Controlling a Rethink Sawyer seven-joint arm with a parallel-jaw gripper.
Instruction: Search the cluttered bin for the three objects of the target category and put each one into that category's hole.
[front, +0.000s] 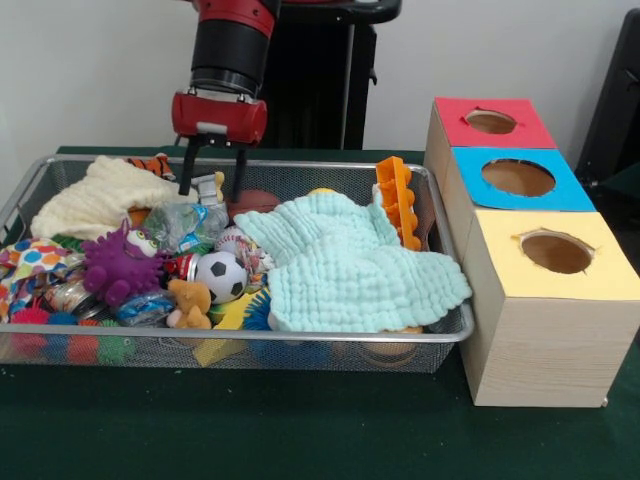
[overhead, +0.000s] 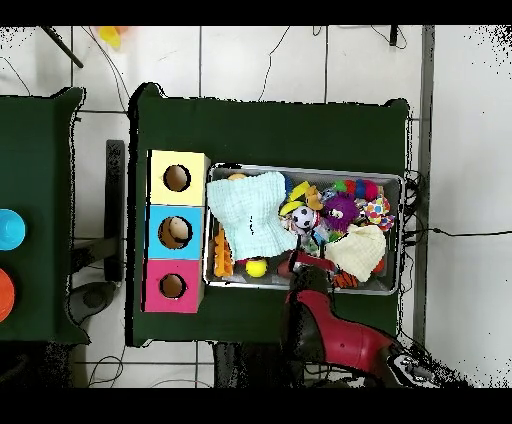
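Observation:
The silver wire mesh bin (front: 300, 340) sits on the green table, full of toys and cloths; it also shows in the overhead view (overhead: 395, 180). My gripper (front: 212, 187) hangs over the bin's far side, left of centre, fingers open and empty, tips just above the clutter by a crumpled plastic bottle (front: 190, 222). In the overhead view the gripper (overhead: 306, 260) is over the bin's lower edge. The blue-topped box with its round hole (front: 518, 177) stands right of the bin, between the red and yellow boxes, and it also shows in the overhead view (overhead: 176, 231).
A mint cloth (front: 350, 260) covers the bin's right half, a cream cloth (front: 100, 195) the far left. A purple spiky toy (front: 118, 265), a small soccer ball (front: 222, 276), an orange plastic piece (front: 397, 198) lie among the clutter. Red-topped hole (front: 490, 121), yellow-topped hole (front: 556, 252).

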